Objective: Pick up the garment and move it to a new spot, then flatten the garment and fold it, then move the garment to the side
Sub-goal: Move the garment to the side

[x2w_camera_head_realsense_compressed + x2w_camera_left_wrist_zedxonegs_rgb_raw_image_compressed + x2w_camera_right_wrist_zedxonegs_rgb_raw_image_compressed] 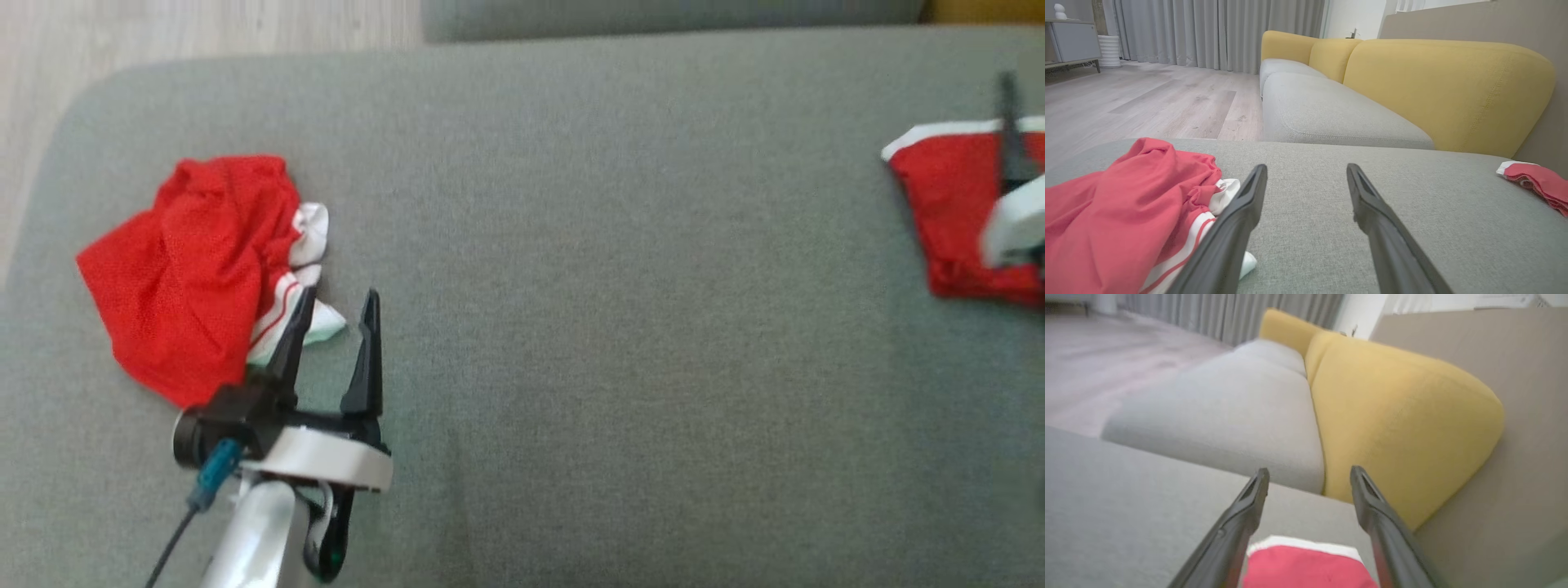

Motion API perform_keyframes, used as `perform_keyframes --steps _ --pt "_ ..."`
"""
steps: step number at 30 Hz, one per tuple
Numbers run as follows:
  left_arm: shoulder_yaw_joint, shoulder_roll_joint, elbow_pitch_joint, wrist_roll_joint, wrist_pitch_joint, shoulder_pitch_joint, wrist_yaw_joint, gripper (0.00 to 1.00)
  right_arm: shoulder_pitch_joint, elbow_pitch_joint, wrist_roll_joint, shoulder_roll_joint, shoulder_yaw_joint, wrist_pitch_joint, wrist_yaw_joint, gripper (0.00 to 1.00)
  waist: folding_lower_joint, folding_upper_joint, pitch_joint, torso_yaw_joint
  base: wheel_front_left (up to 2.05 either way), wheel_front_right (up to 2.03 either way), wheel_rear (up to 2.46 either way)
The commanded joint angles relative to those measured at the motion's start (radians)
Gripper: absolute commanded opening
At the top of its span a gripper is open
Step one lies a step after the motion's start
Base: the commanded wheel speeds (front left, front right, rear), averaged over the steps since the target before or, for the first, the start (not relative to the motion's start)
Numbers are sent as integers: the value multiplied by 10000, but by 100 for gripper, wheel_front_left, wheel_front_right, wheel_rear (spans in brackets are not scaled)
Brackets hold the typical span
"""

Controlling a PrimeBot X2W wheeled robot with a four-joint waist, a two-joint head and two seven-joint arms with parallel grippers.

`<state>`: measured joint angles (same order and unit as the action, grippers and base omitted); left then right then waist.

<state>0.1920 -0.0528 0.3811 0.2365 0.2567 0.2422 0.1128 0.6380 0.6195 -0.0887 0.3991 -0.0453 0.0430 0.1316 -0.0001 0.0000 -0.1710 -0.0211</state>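
Head view: left tool (340, 294) is hovering released beside crumpled garment (184, 269), right tool (1310, 475) gaping over folded garment (1306, 565); left wants to be biting deep into bunched cloth.

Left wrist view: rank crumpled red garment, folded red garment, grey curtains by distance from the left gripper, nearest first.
1. The crumpled red garment, right beside the left gripper, on that view's left.
2. The folded red garment, at the far right of the same grey cushion.
3. The grey curtains, across the room at the back.
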Motion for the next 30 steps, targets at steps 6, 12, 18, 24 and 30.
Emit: perform_keyframes --steps 6,12,18,24,30 --pt "-385 -68 -304 -91 51 -368 -111 100 -1090 -1754 815 -1864 7 796 -9 100 1 0 1195 71 0 0 0" --pt "-325 -53 -375 -165 51 -783 -161 100 -2727 -2870 1494 -3098 422 1301 -9 100 1 0 1613 111 0 0 0" --pt "-330 -16 -389 -7 51 -1166 -226 100 -4695 -3159 2594 -3479 730 1927 -9 100 1 0 1760 114 0 0 0" --pt "-293 -4 -362 -203 51 -1171 -279 100 -5269 -2808 3254 -3486 1031 2134 -9 100 1 0 1720 152 0 0 0" --pt "-287 8 -357 -196 51 -1103 -282 100 -5185 -2581 3239 -3487 1058 2176 -9 100 1 0 1683 144 0 0 0"
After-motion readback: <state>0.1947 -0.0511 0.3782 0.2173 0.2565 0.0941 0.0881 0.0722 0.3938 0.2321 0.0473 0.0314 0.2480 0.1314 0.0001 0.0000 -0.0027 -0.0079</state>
